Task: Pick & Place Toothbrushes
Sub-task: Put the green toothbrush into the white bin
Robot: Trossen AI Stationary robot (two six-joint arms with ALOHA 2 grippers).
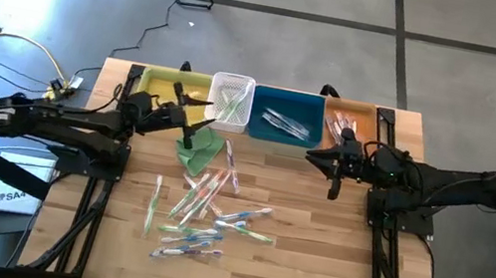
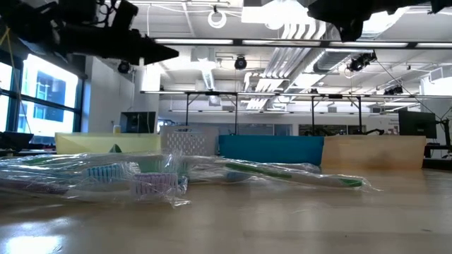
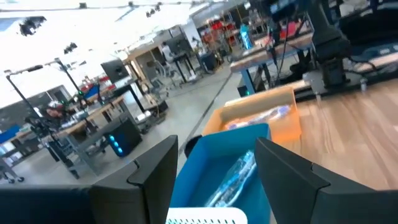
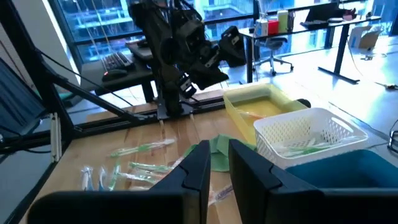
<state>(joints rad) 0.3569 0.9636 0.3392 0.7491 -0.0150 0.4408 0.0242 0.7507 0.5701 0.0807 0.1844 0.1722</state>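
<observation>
Several wrapped toothbrushes [image 1: 206, 208] lie loose on the wooden table's middle, and also show in the low view [image 2: 169, 176] and the right wrist view [image 4: 137, 168]. More toothbrushes lie in the white basket [image 1: 231, 98], the blue bin [image 1: 284, 115] and the orange bin [image 1: 345, 115]. My left gripper [image 1: 188, 124] hovers open near the basket, above the table, with nothing between its fingers [image 3: 155, 168]. My right gripper [image 1: 334, 179] hovers before the orange bin; its fingers [image 4: 193, 168] stand a narrow gap apart with nothing between them.
A yellow bin [image 1: 159, 82] stands leftmost in the row at the far edge. A folded green cloth [image 1: 197, 151] lies just below my left gripper, in front of the basket. Bare wood shows at the table's near edge and right side.
</observation>
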